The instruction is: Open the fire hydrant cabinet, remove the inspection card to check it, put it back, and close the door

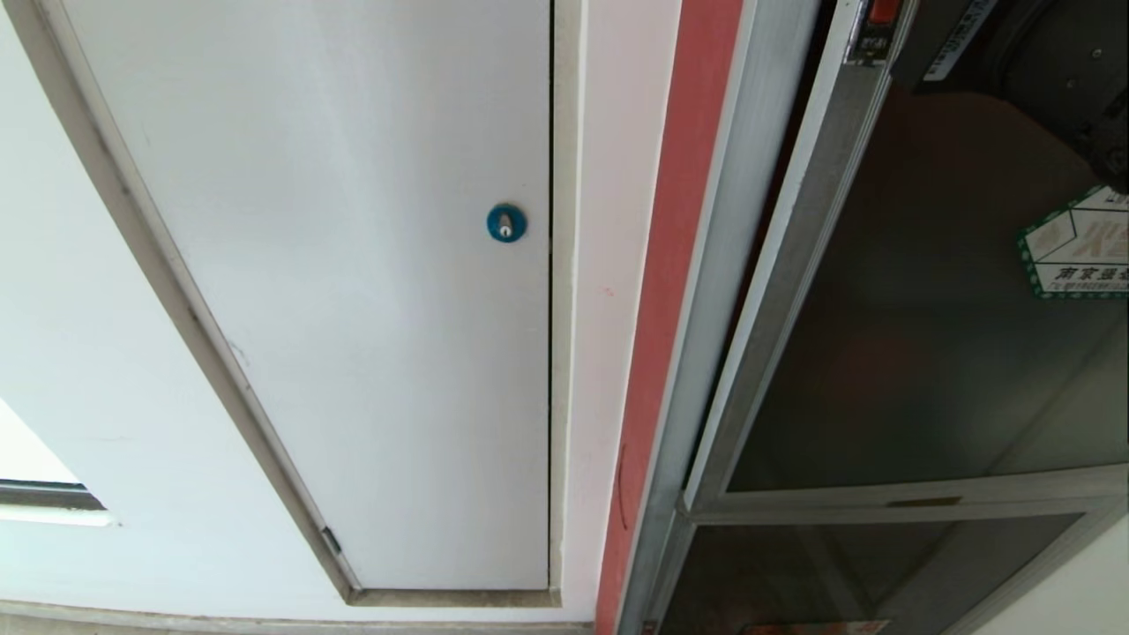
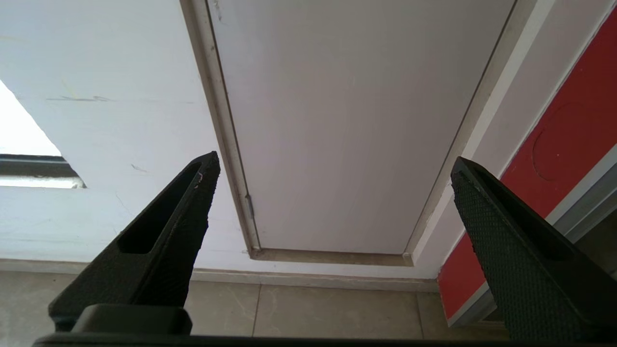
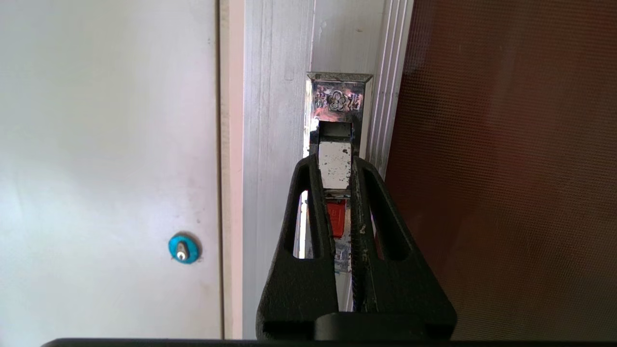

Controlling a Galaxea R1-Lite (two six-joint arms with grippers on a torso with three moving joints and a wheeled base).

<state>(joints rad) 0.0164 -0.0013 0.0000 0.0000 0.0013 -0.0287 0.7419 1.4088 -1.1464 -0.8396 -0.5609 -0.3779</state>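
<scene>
Right gripper (image 3: 335, 166) clenched on door (image 3: 506, 168) latch handle (image 3: 334, 164) (silver tab between fingertips); left gripper (image 2: 332, 173) spread wide, empty.

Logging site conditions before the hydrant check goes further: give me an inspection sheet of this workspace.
Surface: beige tiled floor below the wall.
Job's things: silver-framed fire hydrant cabinet; its dark tinted glass door carries a green-edged hexagonal sticker; inspection card not seen.
Clutter: nothing seen.
Grippers: right end effector shut on the door's silver-and-red latch; left end effector open, idle, facing the white panel.
Cables: nothing seen.
Surroundings: plain white panel with a blue round lock, white wall, red strip beside the cabinet.
</scene>
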